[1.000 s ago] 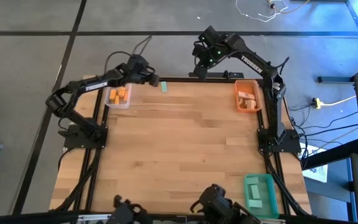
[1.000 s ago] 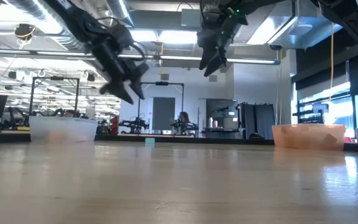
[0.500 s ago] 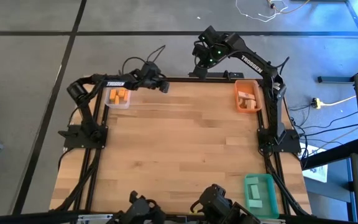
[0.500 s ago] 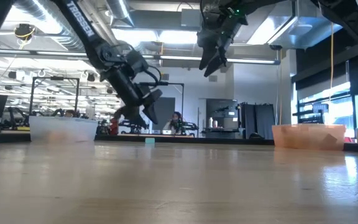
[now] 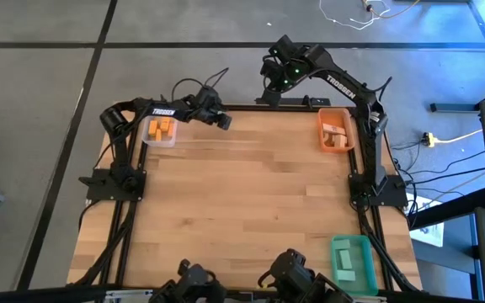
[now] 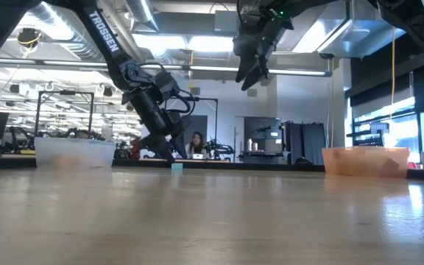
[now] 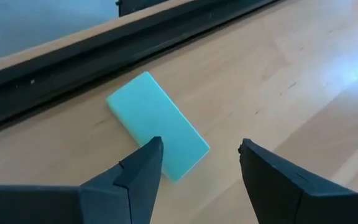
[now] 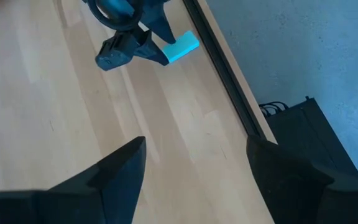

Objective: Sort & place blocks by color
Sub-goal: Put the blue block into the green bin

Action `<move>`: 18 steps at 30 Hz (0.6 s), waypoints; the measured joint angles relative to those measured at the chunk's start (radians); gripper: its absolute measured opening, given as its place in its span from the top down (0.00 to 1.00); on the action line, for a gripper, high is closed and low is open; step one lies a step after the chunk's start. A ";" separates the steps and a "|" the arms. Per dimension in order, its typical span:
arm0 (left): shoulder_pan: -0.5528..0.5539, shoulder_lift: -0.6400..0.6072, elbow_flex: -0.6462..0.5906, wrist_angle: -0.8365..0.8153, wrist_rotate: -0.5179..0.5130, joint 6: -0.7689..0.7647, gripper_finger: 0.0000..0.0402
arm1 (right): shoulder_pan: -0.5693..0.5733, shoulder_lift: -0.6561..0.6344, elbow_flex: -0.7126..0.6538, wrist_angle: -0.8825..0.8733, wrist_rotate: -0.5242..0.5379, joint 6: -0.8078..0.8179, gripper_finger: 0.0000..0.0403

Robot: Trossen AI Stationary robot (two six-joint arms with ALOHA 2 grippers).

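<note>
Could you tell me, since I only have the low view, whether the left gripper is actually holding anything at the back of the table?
Observer: No. The left gripper has its jaws open, and a teal block lies flat on the table just ahead of them, not gripped.
Operator: Thank you. Where exactly does that block lie?
Observer: At the far edge, beside the black rail, to the right of the clear bin, which holds orange blocks.
Operator: And where is the green bin?
Observer: The green bin sits at the near right corner, diagonally across the table from the block.
</note>
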 joint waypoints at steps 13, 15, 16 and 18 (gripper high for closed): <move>-0.061 0.009 0.000 -0.083 0.281 -0.003 0.49 | 0.000 0.000 0.000 0.000 0.000 -0.001 0.31; -0.096 0.009 0.000 -0.117 0.312 0.041 0.49 | 0.000 0.000 0.000 0.000 0.000 -0.004 0.31; -0.115 0.009 0.000 -0.135 0.323 0.064 0.49 | 0.000 0.000 0.000 0.000 0.000 -0.005 0.31; -0.152 0.009 0.000 -0.175 0.344 0.110 0.49 | 0.000 0.000 0.000 0.000 0.000 -0.005 0.31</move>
